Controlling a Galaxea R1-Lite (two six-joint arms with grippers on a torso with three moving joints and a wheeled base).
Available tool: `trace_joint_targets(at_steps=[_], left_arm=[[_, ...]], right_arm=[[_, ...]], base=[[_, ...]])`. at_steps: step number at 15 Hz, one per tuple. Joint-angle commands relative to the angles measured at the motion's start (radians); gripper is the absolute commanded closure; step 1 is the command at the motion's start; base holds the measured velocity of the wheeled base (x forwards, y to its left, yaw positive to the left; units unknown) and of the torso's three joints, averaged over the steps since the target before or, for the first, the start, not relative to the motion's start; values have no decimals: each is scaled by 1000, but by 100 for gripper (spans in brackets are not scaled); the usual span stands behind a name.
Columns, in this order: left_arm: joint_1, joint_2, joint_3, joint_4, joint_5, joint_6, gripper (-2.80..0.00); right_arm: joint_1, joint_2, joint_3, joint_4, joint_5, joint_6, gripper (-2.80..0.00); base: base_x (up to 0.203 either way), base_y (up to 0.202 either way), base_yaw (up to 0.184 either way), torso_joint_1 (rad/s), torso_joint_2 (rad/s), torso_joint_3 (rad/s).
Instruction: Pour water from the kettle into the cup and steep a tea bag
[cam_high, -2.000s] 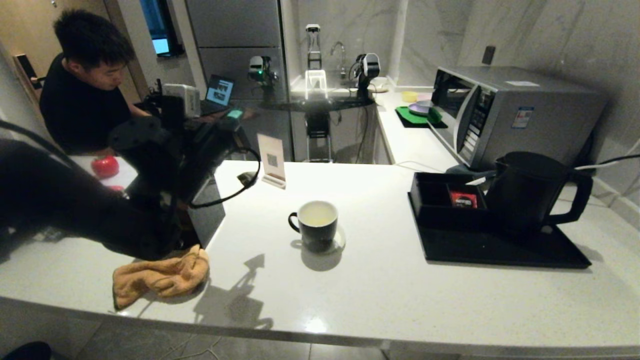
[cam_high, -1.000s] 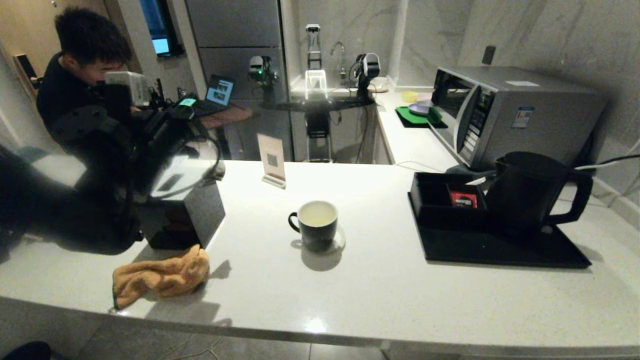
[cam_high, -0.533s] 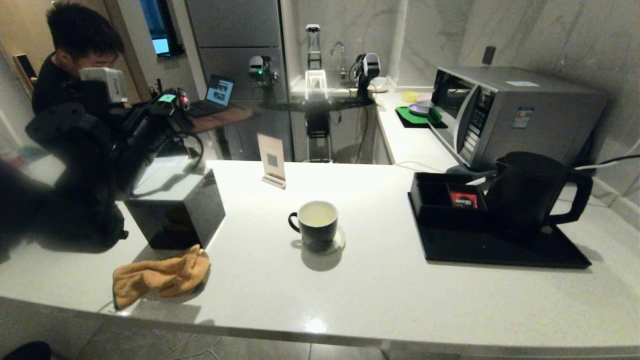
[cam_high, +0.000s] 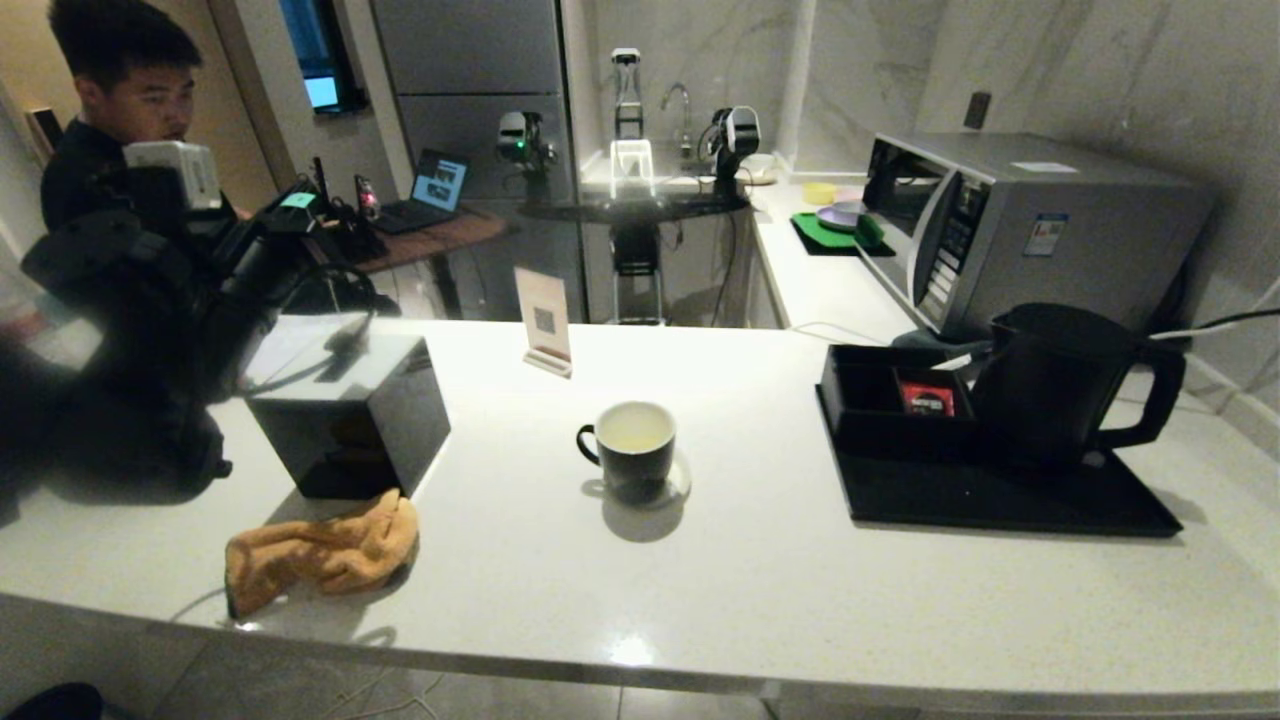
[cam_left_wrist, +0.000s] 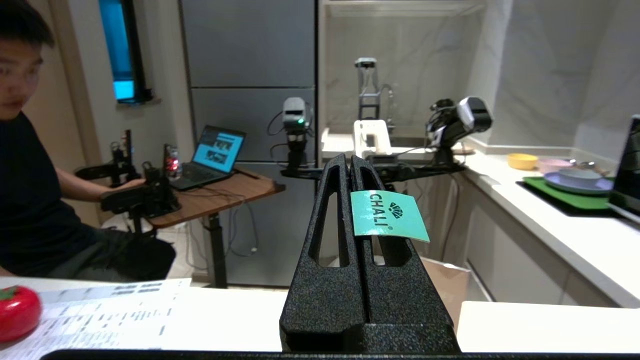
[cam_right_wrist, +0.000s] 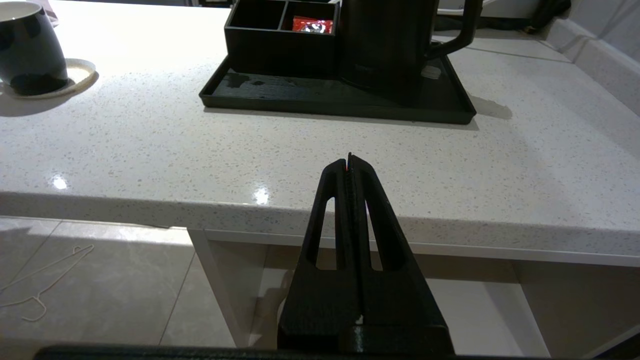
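Note:
The cup (cam_high: 630, 447), black outside and white inside, stands on a pale coaster mid-counter with faintly yellowish water (cam_high: 633, 428) in it. The cup (cam_right_wrist: 30, 47) also shows in the right wrist view. On the black tray (cam_high: 1000, 500) at the right stands the kettle (cam_high: 1050, 385), upright with its lid down. My left gripper (cam_left_wrist: 348, 160) is raised far left of the cup, beyond the counter's back edge, shut on a teal "CHALI" tea-bag tag (cam_left_wrist: 387, 215); the bag itself is hidden. Out past the counter's front edge and above its height my right gripper (cam_right_wrist: 349, 157) hangs shut and empty.
A black box (cam_high: 350, 425) and an orange cloth (cam_high: 320, 555) lie at the left. A card stand (cam_high: 543, 320) sits behind the cup. A compartment holder with a red sachet (cam_high: 925, 397) stands beside the kettle, with a microwave (cam_high: 1010, 225) behind. A person (cam_high: 120, 110) sits far left.
My left arm has swung left and back, away from the cup, uncovering the black box. Cup, kettle and right arm have not moved.

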Motion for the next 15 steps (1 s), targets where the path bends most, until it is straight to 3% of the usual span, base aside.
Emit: trace_joint_targets(at_steps=[1,8,15], left_arm=[[16,10,-2,-9,0,-1,0],[87,24,-1,-11,0,-1,0],[108,68,-4,-11,-2,-1,0]], right_arm=[[0,2,1,0,0,0,0],[0,2,1,0,1,0,0],[0,2,1,0,1,0,0]], base=[[0,0,0,0,0,0],[0,0,0,0,0,0],[0,0,0,0,0,0]])
